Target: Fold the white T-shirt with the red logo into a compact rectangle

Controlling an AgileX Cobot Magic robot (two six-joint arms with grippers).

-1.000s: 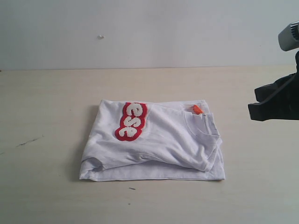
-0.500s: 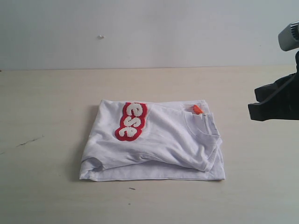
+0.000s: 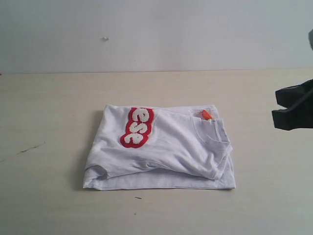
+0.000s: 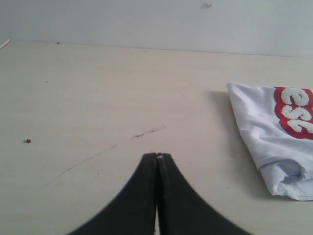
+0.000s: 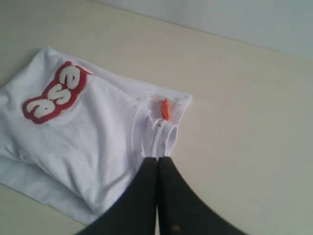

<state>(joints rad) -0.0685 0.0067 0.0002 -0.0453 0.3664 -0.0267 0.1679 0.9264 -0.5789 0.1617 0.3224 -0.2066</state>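
The white T-shirt point(image 3: 166, 147) lies folded into a rough rectangle in the middle of the table, several layers showing along its near edge. Part of the red logo point(image 3: 137, 126) shows on top toward the left, and the orange neck tag point(image 3: 207, 114) sits at the far right corner. My right gripper point(image 3: 289, 110) hangs at the right edge, apart from the shirt; its wrist view shows it point(image 5: 157, 158) shut and empty, with shirt point(image 5: 88, 147), logo point(image 5: 54, 93) and tag point(image 5: 165, 108) beyond. My left gripper point(image 4: 157, 155) is shut over bare table, shirt point(image 4: 274, 142) to one side.
The pale wooden table point(image 3: 49, 107) stretches around the shirt on all sides. A dark scratch point(image 3: 30, 148) marks it at the left, also seen as a scratch point(image 4: 149, 132) ahead of the left gripper. A white wall point(image 3: 156, 34) backs the table.
My right arm has drawn back to the right, farther from the shirt, and its upper black part has nearly left the exterior view. The shirt has not moved.
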